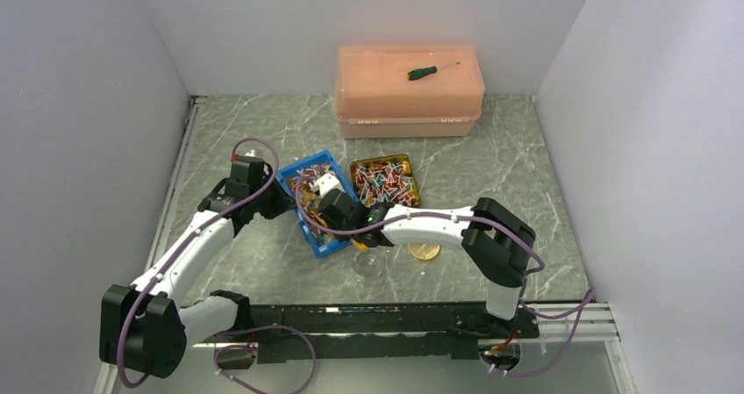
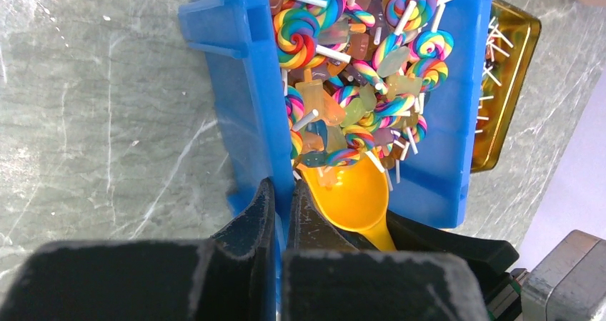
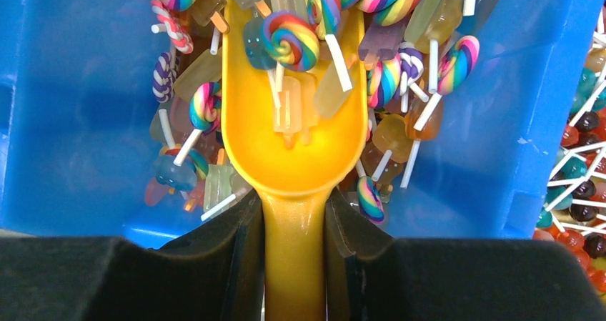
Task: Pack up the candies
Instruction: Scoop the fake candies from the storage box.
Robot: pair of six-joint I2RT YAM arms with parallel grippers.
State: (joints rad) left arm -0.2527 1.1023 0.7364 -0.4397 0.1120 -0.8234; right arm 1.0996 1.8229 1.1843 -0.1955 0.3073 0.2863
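Right wrist view: the right gripper [image 3: 294, 228] is clamped narrow on the handle of the orange scoop [image 3: 286, 156], whose long axis runs straight out from the jaws — bowl forward, pushed under the candies [image 3: 289, 38] heaped dead ahead in the blue bin [image 3: 71, 85]. Their sticks point every way. Left gripper [image 2: 282, 206] pinches the bin's near wall — likely to steady it.

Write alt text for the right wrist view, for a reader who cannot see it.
The right hand grips the handle of an orange scoop whose bowl lies in a heap of candies, mostly rainbow swirl lollipops on white sticks, inside a blue bin. Other, round lollipops lie beyond its right wall.
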